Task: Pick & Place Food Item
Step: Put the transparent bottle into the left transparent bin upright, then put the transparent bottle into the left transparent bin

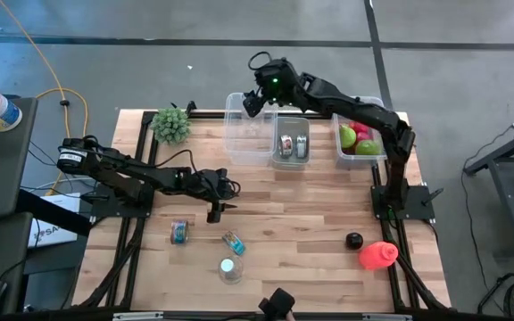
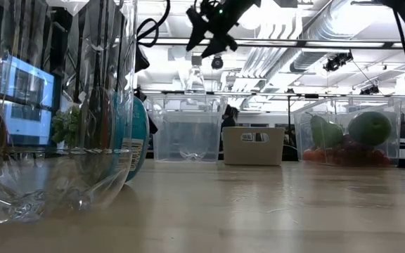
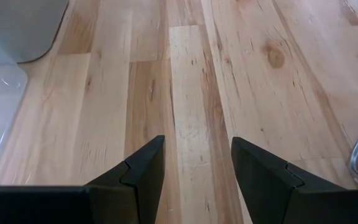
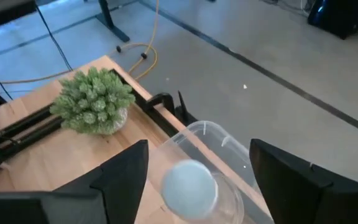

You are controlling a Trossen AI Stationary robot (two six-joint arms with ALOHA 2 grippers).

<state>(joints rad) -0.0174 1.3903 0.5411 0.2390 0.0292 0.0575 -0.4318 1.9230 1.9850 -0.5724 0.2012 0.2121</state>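
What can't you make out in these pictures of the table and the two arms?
- Pale round object between the right gripper fingers: blurred in the right wrist view, so its identity is unclear.
- Contents of the beige slotted basket: hidden by its wall in the low view.
- Labels on the cans in the grey tray: too small in the high view.

In the low view, a clear plastic bottle (image 2: 55,112) standing close to the lens is cut off at the top and left edges and blurred, and the teal item (image 2: 138,137) behind it is mostly hidden. In the right wrist view, a pale round object (image 4: 189,186) is blurred and cannot be identified. The labels on the cans in the grey bin (image 1: 292,145) are too small to be read.
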